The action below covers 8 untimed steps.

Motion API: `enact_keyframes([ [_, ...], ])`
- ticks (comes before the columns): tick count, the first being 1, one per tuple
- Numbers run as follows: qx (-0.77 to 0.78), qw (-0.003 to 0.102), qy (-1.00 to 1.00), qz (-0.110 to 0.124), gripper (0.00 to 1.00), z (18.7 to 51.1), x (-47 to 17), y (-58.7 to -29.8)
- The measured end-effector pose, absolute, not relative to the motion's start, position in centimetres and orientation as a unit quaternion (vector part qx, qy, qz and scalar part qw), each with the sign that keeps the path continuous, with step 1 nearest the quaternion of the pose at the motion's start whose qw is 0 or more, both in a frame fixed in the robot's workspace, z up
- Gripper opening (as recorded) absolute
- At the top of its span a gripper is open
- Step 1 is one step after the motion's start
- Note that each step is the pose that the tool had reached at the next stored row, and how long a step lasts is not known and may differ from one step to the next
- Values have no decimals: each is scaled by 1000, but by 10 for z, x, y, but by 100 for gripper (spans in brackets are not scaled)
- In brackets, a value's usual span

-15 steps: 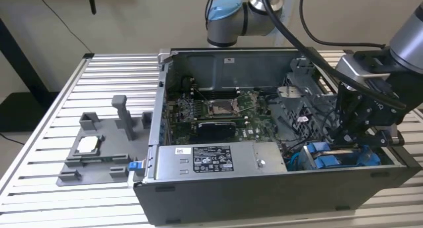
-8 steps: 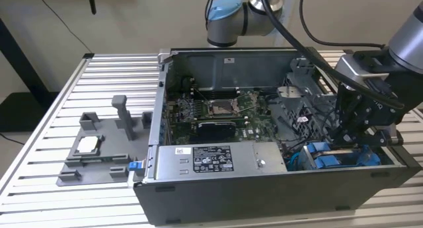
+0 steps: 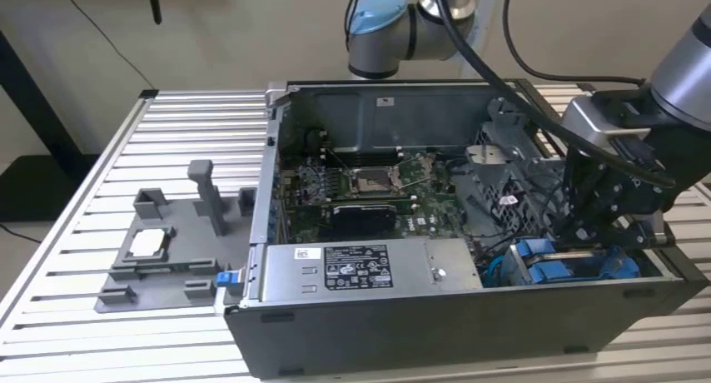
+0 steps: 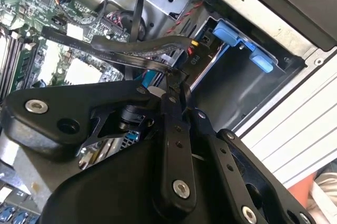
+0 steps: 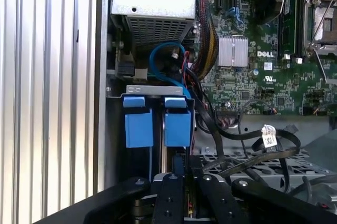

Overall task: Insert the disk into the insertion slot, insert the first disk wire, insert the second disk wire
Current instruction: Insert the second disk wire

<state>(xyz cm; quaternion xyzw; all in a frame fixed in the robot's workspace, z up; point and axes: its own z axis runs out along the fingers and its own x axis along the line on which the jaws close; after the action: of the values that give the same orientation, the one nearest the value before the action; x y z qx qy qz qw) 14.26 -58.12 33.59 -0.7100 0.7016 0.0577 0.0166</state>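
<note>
Inside insertion slot (image 3: 572, 266), end effector (image 4: 176, 84) pinched on black disk wire (image 4: 131, 50).

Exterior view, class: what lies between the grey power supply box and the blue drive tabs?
In the exterior view, a bundle of wires lies between the power supply box and the blue tabs.

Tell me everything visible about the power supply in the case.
The power supply is a boxy grey metal unit with a white label and a black one on the face shown in the exterior view. It lies inside the open case, along the wall nearest that view. In the first wrist view its perforated end has a wire bundle beside it.
</note>
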Motion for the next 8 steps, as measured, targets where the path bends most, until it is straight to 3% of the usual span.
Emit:
enact_keyframes([
  [8,-710,17,702,58,16,335,143,-581],
])
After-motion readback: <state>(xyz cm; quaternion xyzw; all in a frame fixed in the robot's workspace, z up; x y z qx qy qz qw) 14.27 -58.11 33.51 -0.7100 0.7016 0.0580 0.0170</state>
